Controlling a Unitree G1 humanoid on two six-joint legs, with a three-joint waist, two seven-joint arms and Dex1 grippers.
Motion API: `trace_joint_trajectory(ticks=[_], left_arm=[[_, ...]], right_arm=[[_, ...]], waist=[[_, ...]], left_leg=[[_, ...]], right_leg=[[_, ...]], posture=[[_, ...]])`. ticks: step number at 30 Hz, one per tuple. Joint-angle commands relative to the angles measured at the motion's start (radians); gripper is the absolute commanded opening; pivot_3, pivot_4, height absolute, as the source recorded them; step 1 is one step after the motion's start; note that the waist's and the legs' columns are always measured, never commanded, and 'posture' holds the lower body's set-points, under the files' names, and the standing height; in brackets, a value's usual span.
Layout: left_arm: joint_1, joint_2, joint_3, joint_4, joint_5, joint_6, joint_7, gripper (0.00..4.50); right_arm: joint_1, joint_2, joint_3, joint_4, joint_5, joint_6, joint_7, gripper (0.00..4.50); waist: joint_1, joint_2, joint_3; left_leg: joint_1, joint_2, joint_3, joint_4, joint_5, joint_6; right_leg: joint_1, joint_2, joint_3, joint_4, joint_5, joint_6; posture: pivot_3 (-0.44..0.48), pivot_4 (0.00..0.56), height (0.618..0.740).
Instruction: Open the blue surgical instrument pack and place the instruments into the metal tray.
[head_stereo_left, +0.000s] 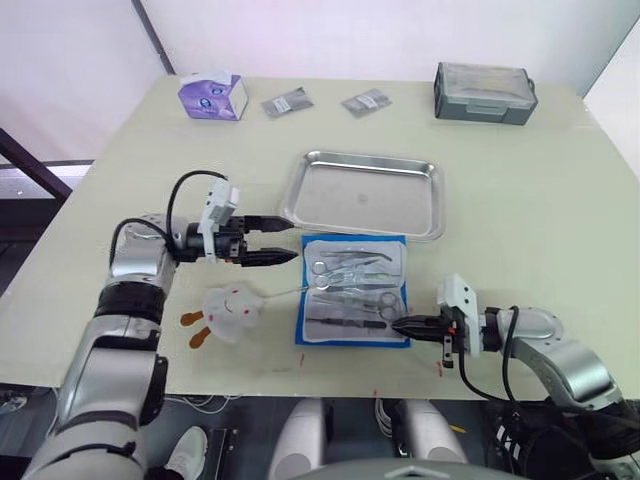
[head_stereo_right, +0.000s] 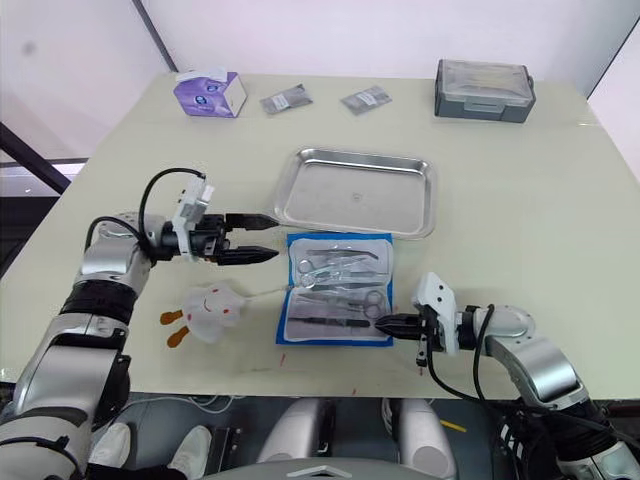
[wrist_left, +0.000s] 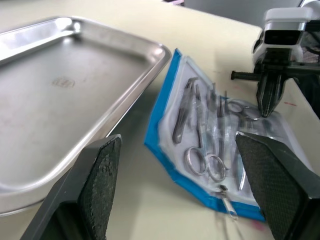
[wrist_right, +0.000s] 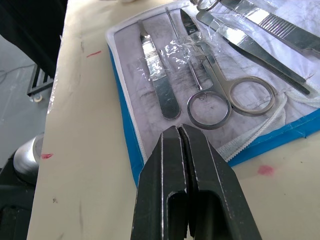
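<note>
Since the pack (head_stereo_left: 354, 290) already lies unfolded on the counter (head_stereo_left: 520, 200), its clear pockets face up and the instruments (head_stereo_left: 350, 283) sit exposed in a row: scissors with ring handles, forceps and a flat handle. It rests just beside the near rim of the tray (head_stereo_left: 362, 193), a sensible spot, as each tool needs only a short carry over one low edge. The tray itself holds nothing yet.

At the pack's near right corner the right end effector (head_stereo_left: 405, 326) is low and level, its two black fingers pressed together with nothing between them, tips just at the blue border; in its wrist view the scissor rings (wrist_right: 231, 98) lie right ahead. It looks placed to pin that edge or to work a tool out of its pocket. The left end effector (head_stereo_left: 278, 239) hovers off the pack's far left corner, between pack and tray, fingers spread wide and holding nothing, probably ready to take a tool.

A small white toy (head_stereo_left: 230, 308) lies left of the pack, near the left arm's path. Open counter stretches right of the pack and tray. Well apart along the far edge stand a tissue box (head_stereo_left: 212, 96), two small packets (head_stereo_left: 288, 102) and a grey lidded box (head_stereo_left: 484, 92).
</note>
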Motion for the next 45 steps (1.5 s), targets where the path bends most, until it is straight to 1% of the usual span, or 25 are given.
trace_joint_trajectory(ticks=[1,5,7,8,9,11,12,13,14,15,16,17,18,24,31,38,45], left_arm=[[0.024,0.039,-0.001,-0.103,-0.064,-0.026,-0.045,3.86],[0.072,0.064,0.011,-0.182,-0.085,-0.051,-0.045,3.86],[0.084,0.068,0.018,-0.200,-0.088,-0.043,-0.045,4.06],[0.090,0.069,0.024,-0.207,-0.089,-0.035,-0.045,4.06],[0.097,0.068,0.032,-0.213,-0.089,-0.032,-0.045,4.06],[0.109,0.068,0.045,-0.224,-0.090,-0.024,-0.045,4.06],[0.116,0.070,0.050,-0.232,-0.092,-0.021,-0.045,4.41],[0.123,0.068,0.064,-0.243,-0.099,-0.014,-0.045,4.50],[0.133,0.072,0.075,-0.263,-0.111,-0.004,-0.045,4.50],[0.145,0.078,0.080,-0.283,-0.122,0.004,-0.045,4.50],[0.156,0.082,0.087,-0.301,-0.130,0.013,-0.045,4.50],[0.167,0.087,0.090,-0.316,-0.136,0.016,-0.045,4.50],[0.176,0.090,0.093,-0.328,-0.142,0.017,-0.045,4.50],[0.227,0.077,0.120,-0.387,-0.139,-0.017,-0.045,4.50],[0.292,0.074,0.161,-0.485,-0.150,0.013,-0.044,4.50],[0.330,0.068,0.188,-0.520,-0.160,0.037,-0.024,4.50],[0.325,0.050,0.203,-0.512,-0.158,0.056,-0.011,4.50]], right_arm=[[0.012,-0.013,-0.040,-0.064,0.029,0.022,-0.014,0.00],[0.032,-0.015,-0.094,-0.140,0.094,0.066,-0.031,0.00],[0.039,-0.017,-0.111,-0.162,0.109,0.076,-0.041,0.51],[0.044,-0.018,-0.122,-0.175,0.125,0.085,-0.042,0.97],[0.048,-0.016,-0.139,-0.189,0.145,0.093,-0.047,1.23],[0.052,-0.014,-0.166,-0.213,0.179,0.109,-0.058,2.04],[0.053,-0.017,-0.180,-0.224,0.197,0.113,-0.058,2.76],[0.049,-0.016,-0.196,-0.231,0.209,0.109,-0.060,3.06],[0.042,-0.014,-0.206,-0.231,0.208,0.089,-0.057,3.58],[0.035,-0.011,-0.208,-0.223,0.198,0.065,-0.051,3.76],[0.028,-0.012,-0.201,-0.212,0.182,0.041,-0.041,3.85],[0.018,-0.012,-0.189,-0.195,0.154,0.009,-0.037,4.35],[0.006,-0.010,-0.176,-0.177,0.127,-0.020,-0.033,4.47],[-0.110,0.040,-0.087,-0.033,-0.024,-0.210,-0.016,4.47],[-0.183,0.096,-0.037,0.123,-0.117,-0.321,-0.027,4.47],[-0.149,0.163,-0.040,0.153,-0.123,-0.338,-0.075,4.47],[-0.105,0.202,-0.021,0.204,-0.203,-0.375,-0.152,4.47]], waist=[[0.000,0.000,0.000],[0.001,0.000,0.000],[0.000,0.000,0.000],[0.000,0.000,0.000],[0.000,0.000,0.000],[0.000,0.000,0.000],[-0.001,0.000,0.000],[-0.001,0.000,0.000],[-0.001,0.000,0.000],[-0.001,0.000,0.000],[-0.001,0.000,0.000],[-0.002,0.000,0.000],[-0.002,0.000,0.000],[-0.004,0.001,0.000],[0.000,0.001,0.001],[-0.003,0.001,0.001],[-0.002,0.001,0.001]], left_leg=[[0.000,0.000,0.000,0.000,0.000,0.000],[0.000,0.000,0.000,0.000,0.000,0.000],[0.000,0.000,0.000,0.000,0.000,0.000],[0.000,0.000,0.000,0.000,0.000,0.000],[0.000,0.000,0.000,0.000,0.000,0.000],[0.000,0.000,0.000,0.000,0.000,0.000],[0.000,0.000,0.000,0.000,0.000,0.000],[0.000,0.000,0.000,0.000,0.000,0.000],[0.000,0.000,0.001,0.000,0.000,0.000],[0.000,0.000,0.001,0.000,0.000,0.000],[0.000,0.000,0.000,0.000,0.000,0.000],[0.000,0.000,0.001,0.000,0.000,0.000],[0.000,0.000,0.001,0.000,0.000,0.000],[0.001,0.000,0.003,0.000,0.000,0.000],[0.000,0.000,0.002,-0.001,0.000,0.000],[0.000,0.000,0.002,-0.001,0.000,0.000],[0.000,0.000,0.002,-0.001,0.000,0.000]], right_leg=[[0.000,0.000,0.000,0.000,0.000,0.000],[0.000,0.000,0.000,0.000,0.000,0.000],[0.000,0.000,0.000,0.000,0.000,0.000],[0.000,0.000,0.000,0.000,0.000,0.000],[0.000,0.000,0.000,0.000,0.000,0.000],[0.000,0.000,0.000,0.000,0.000,0.000],[0.000,0.000,0.000,0.000,0.000,0.000],[0.000,0.000,0.000,0.000,0.000,0.000],[0.000,0.000,0.000,0.000,0.000,0.000],[0.000,0.000,0.000,0.000,0.000,0.000],[0.000,0.001,0.000,0.000,0.000,0.000],[0.000,0.000,0.000,0.000,0.000,0.000],[0.000,0.000,0.000,0.000,0.000,0.000],[-0.001,0.001,0.001,0.000,0.000,0.000],[-0.001,0.001,0.001,0.000,0.000,0.000],[-0.001,0.001,0.001,0.000,0.000,0.000],[-0.001,0.001,0.001,0.000,0.000,0.000]], posture=[[0.000,0.150,0.738],[0.000,0.150,0.738],[0.000,0.150,0.738],[0.000,0.150,0.738],[0.000,0.150,0.738],[0.000,0.150,0.738],[0.000,0.150,0.738],[0.000,0.150,0.738],[0.000,0.150,0.738],[0.000,0.150,0.738],[0.000,0.150,0.738],[0.000,0.150,0.738],[0.000,0.150,0.738],[0.000,0.150,0.738],[0.000,0.150,0.738],[0.000,0.150,0.738],[0.000,0.150,0.738]])
